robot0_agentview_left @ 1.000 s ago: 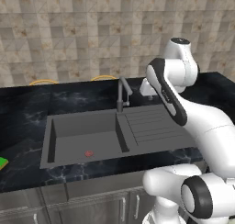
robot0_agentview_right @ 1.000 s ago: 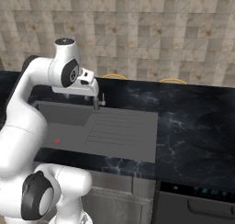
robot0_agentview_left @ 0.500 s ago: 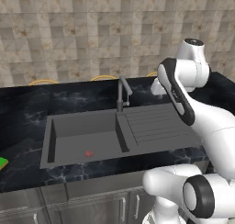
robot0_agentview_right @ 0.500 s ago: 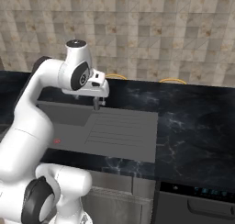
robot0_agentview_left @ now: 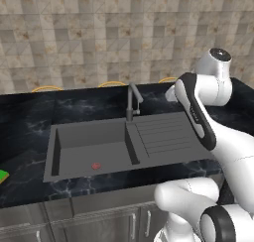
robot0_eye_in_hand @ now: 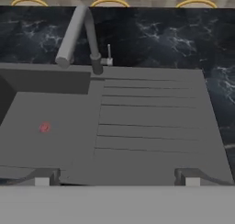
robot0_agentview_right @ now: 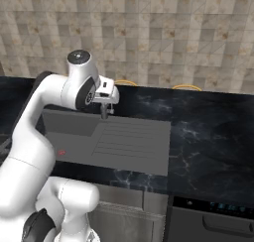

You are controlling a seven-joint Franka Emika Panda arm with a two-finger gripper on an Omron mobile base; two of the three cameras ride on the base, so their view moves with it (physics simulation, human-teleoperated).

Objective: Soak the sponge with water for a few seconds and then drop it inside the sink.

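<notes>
One sink (robot0_agentview_left: pixel 89 149), one tap (robot0_agentview_left: pixel 132 100), one sponge (robot0_agentview_left: pixel 2 176).

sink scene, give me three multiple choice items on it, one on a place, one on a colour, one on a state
1. Where does the sponge lie?
A. on the counter left of the sink
B. in the basin
C. on the drainboard

2. What colour is the small spot on the basin floor?
A. blue
B. red
C. white

3. How do the gripper's jaws stand?
A. shut on the sponge
B. shut on nothing
C. open, holding nothing

Answers:
1 A, its green face shows at the left edge of the left base view, outside the sink.
2 B, the spot reads red in every view.
3 C, in the hand view the gripper has its tips far apart with the drainboard and basin beyond them.
</notes>
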